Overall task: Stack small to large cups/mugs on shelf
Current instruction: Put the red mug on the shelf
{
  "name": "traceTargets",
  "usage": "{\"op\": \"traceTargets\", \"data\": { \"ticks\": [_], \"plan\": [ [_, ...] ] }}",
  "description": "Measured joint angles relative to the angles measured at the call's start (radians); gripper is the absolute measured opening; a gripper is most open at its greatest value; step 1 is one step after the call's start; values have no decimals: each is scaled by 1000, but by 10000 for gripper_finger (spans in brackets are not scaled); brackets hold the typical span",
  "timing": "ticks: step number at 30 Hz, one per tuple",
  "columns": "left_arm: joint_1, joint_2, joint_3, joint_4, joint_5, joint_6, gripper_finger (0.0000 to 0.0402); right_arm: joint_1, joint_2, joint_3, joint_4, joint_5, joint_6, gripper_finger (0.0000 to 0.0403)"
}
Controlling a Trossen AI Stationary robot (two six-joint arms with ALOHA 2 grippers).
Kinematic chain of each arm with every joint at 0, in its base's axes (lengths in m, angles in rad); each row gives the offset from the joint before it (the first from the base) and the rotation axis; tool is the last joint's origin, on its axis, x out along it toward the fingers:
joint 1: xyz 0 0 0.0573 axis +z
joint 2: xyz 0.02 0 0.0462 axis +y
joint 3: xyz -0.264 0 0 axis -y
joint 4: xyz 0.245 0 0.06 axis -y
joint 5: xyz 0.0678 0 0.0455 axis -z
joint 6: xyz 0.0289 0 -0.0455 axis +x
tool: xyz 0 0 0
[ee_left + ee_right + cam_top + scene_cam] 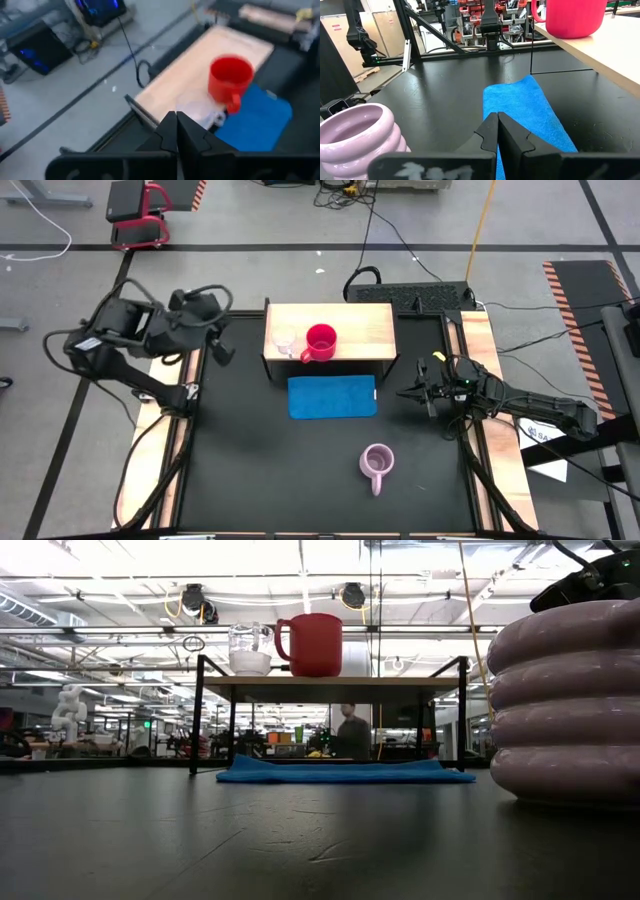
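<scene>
On the light wooden shelf with dark side panels, a small clear glass cup stands just beside a red handled mug. The ribbed lilac mug sits on the black bench, in front of a flat blue mat. The left gripper hovers off the shelf's left end, jaws pressed together, empty. The right gripper waits right of the mat, jaws likewise pressed together.

Both arms are black and jointed, with looping black cables; the right arm shows small green lights near its wrist.
</scene>
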Motion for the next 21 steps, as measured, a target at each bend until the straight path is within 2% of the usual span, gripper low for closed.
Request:
{"op": "traceTargets", "data": {
  "ticks": [3,7,14,18,21],
  "plan": [
    [-43,-100,-167,209,-43,35,4,0,0,0,0,0,-8,0],
    [-38,-243,-404,502,-7,169,2,0,0,0,4,0,-17,0],
    [-9,-480,-808,973,66,315,2,0,0,0,9,0,-16,0],
    [-9,-565,-1012,1232,113,393,2,0,0,0,12,0,-20,0],
    [-8,-591,-1131,1331,113,413,2,0,-1,0,15,0,-26,0]
  ]
}}
